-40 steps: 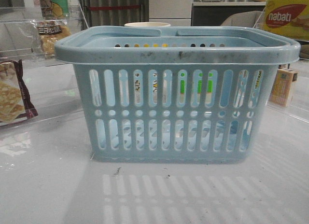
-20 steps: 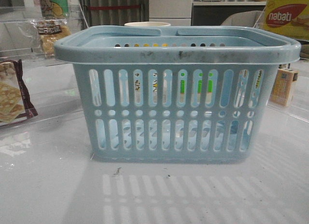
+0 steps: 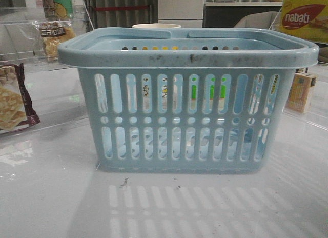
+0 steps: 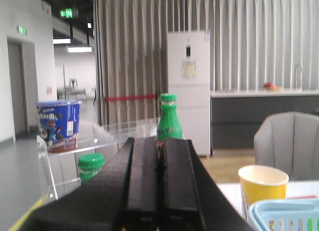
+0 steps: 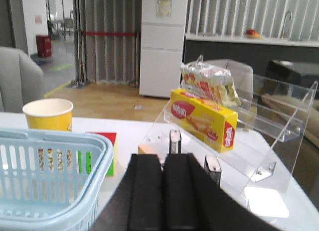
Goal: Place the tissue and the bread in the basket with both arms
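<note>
The light-blue basket [image 3: 189, 99] stands in the middle of the table; its rim also shows in the left wrist view [image 4: 284, 213] and the right wrist view [image 5: 55, 191]. The bread [image 3: 54, 37], a clear packet of golden pieces with a dark label strip, lies on a clear shelf at the far left. I cannot pick out the tissue with certainty. My left gripper [image 4: 159, 141] is shut and empty, held up left of the basket. My right gripper [image 5: 163, 159] is shut and empty, right of the basket. Neither gripper shows in the front view.
A maroon-edged cracker packet [image 3: 13, 97] lies at the left. A yellow nabati box [image 3: 302, 17] sits on a clear stepped shelf [image 5: 279, 126] at the right, with a small orange carton [image 3: 300, 92] below. Two small dark items [image 5: 174, 141] stand on its lowest step. A paper cup [image 3: 156, 26] stands behind the basket.
</note>
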